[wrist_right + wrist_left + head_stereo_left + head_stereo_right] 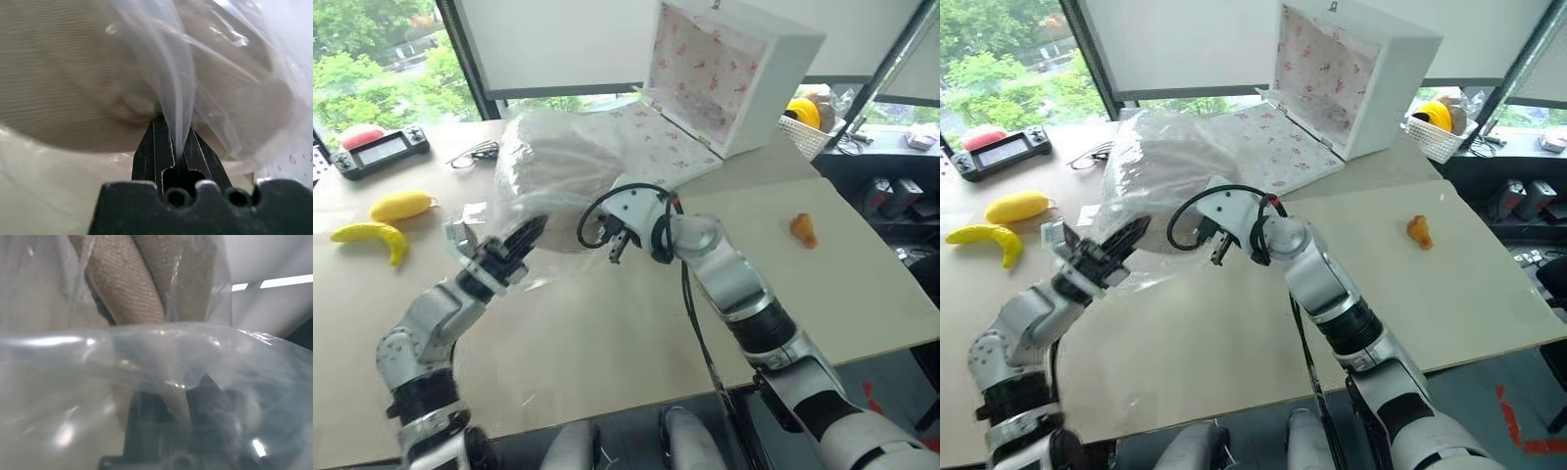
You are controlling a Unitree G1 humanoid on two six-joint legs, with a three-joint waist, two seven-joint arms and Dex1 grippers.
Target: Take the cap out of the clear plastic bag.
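Observation:
The clear plastic bag lies crinkled on the table in front of an open box, with the beige cap inside it. My left gripper reaches into the bag's near end, plastic draped over its wrist. In the left wrist view its fingers are shut on a fold of the cap behind film. My right gripper is at the bag's right side. In the right wrist view it is shut on a pinch of the bag, with the cap just beyond.
An open white box with floral lining stands behind the bag. A banana, a yellow fruit and a black handheld console lie at the left. A small orange object sits at the right, near a white basket.

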